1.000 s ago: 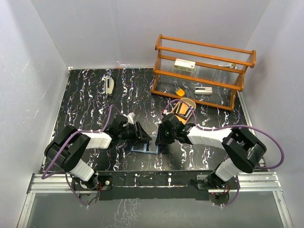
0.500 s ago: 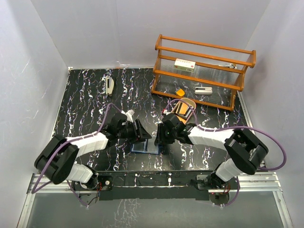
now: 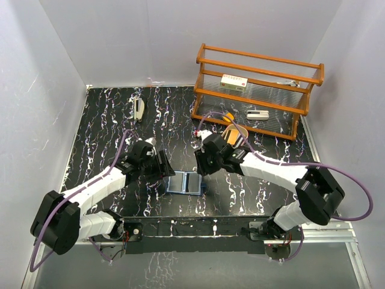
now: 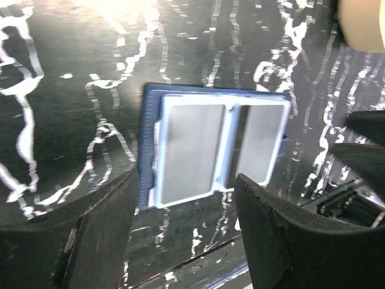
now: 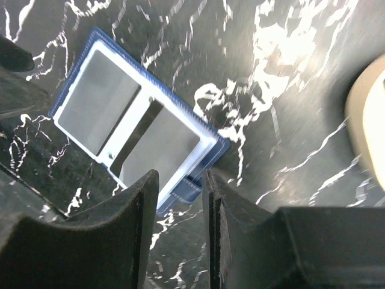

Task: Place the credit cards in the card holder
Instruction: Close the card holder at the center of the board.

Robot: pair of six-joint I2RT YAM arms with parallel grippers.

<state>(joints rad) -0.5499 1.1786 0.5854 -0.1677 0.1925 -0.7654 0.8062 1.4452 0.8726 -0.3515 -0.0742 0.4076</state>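
Lying open flat, slots up, holder (image 3: pixel 185 182) sits near the front edge between both arms, likely so cards slide straight in. Left gripper (image 3: pixel 163 167) hovers beside it, jaws wide, empty. Right gripper (image 3: pixel 201 164) hovers over the tab end, jaws barely parted, empty.

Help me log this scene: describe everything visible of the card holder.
The card holder lies open and flat, inside up, on the black marbled table near its front edge. It has a navy cover, a pale blue-grey lining, two grey pockets flanking a central fold, and a navy tab on one outer edge. Only the table is seen touching it.
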